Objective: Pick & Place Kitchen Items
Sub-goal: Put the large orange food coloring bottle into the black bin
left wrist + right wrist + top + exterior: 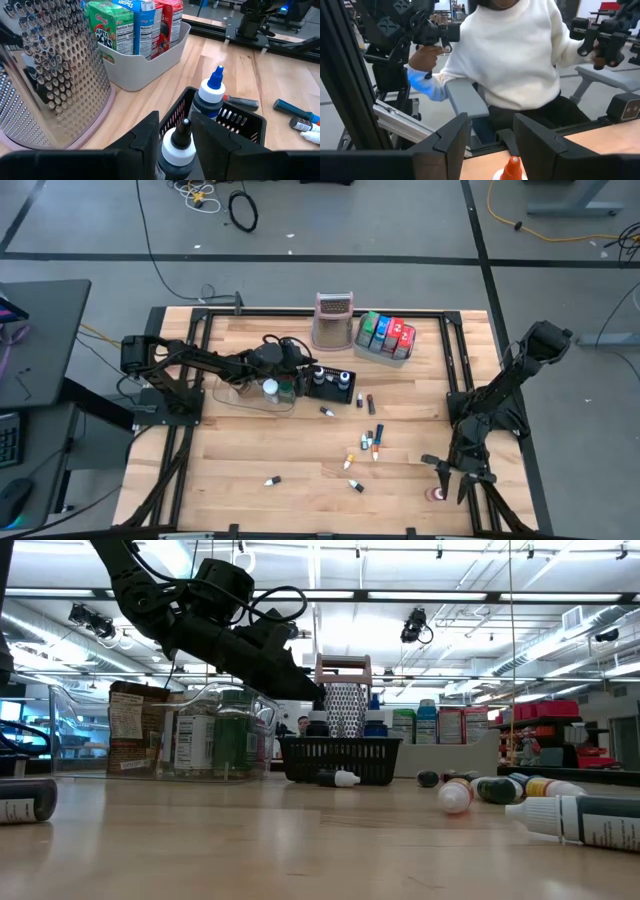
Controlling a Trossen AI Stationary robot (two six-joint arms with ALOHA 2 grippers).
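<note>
Left claw (175, 137) was part open just above a small black-capped bottle (176, 150) in the black mesh basket (331, 383), beside the blue-capped bottle (210, 92) also in it. Risk: an off-centre grasp could knock that bottle or clip the rim. Right claw (490, 132) was open above an orange-capped bottle (510, 169), near the bench's (300, 460) front edge.

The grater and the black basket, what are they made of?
The grater looks like shiny metal: its silvery face is punched with rows of holes and catches the light, above a pinkish base, likely plastic. The black basket has thin open mesh walls, probably coated wire or plastic; the look leaves that open.
</note>
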